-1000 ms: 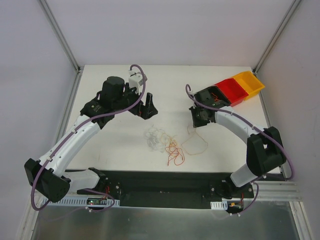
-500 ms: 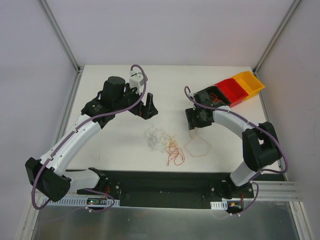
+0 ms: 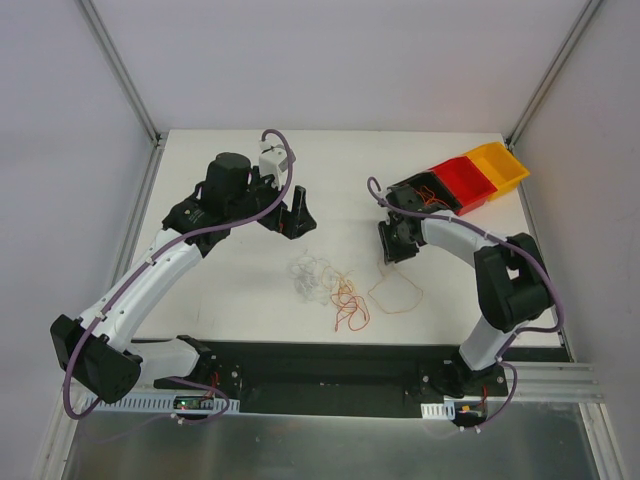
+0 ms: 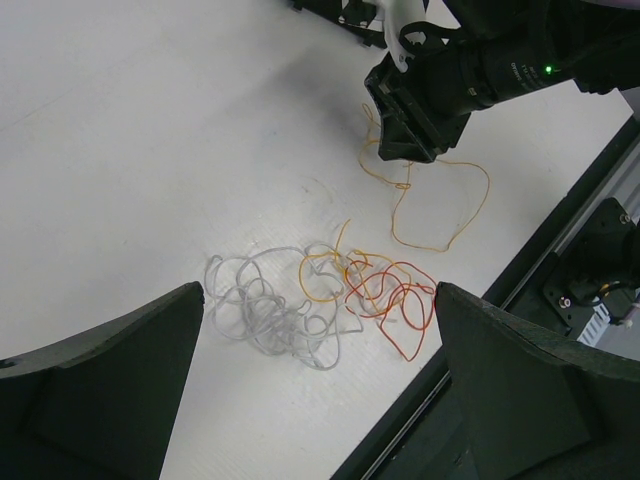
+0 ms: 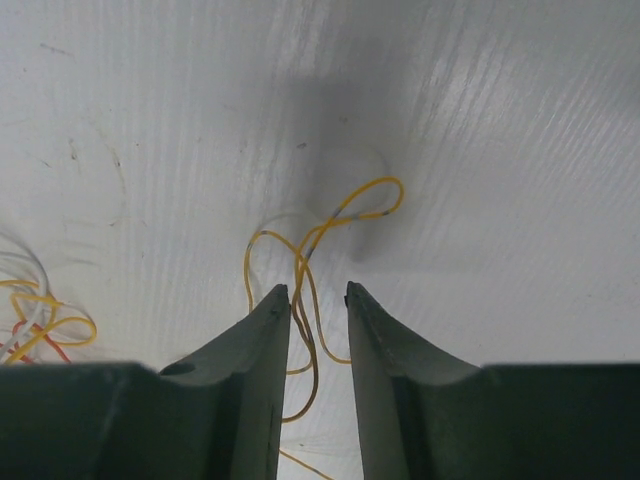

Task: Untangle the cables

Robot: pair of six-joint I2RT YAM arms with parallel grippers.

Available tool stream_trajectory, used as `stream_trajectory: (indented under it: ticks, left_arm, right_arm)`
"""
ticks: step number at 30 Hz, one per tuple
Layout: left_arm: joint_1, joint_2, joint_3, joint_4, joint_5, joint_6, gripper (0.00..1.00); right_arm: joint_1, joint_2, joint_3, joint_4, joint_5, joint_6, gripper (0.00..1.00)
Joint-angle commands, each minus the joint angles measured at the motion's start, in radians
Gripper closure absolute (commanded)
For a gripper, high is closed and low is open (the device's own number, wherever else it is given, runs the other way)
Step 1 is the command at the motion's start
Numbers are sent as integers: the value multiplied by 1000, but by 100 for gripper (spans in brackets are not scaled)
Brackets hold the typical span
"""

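Observation:
The cables lie on the white table between the arms. A whitish tangle (image 3: 312, 275) (image 4: 262, 315) touches an orange-red tangle (image 3: 348, 300) (image 4: 395, 298). A thin yellow loop (image 3: 393, 292) (image 4: 440, 205) lies to their right. My right gripper (image 3: 393, 250) (image 5: 315, 290) points down at the far end of that yellow cable (image 5: 320, 235). Its fingers stand a narrow gap apart with the strand running between them on the table. It also shows in the left wrist view (image 4: 408, 150). My left gripper (image 3: 292, 222) (image 4: 320, 330) is wide open and empty, above and behind the tangle.
Three bins stand at the back right: black (image 3: 415, 186) with wires in it, red (image 3: 462, 182) and yellow (image 3: 503, 166). A black base rail (image 3: 330, 365) runs along the near table edge.
My right gripper has moved down toward the table and opened a little, staying over the yellow cable's far end. The yellow loop has moved a little. The left arm has not moved.

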Motion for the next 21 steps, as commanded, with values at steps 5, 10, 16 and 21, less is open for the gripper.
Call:
stream_trajectory:
  ticks: [5, 10, 16, 21]
  left_arm:
    - [9, -23, 4, 27, 30, -2, 1]
    - [9, -35, 5, 27, 34, -6, 1]
    - [9, -51, 5, 29, 42, -9, 1]
    - [9, -72, 7, 29, 47, -9, 1]
  right_arm:
    - [-2, 1, 5, 1, 6, -5, 88]
    - [-5, -66, 39, -36, -1, -3, 100]
    - [-4, -311, 93, -42, 216, 10, 100]
    - [-40, -479, 93, 134, 508, 10, 100]
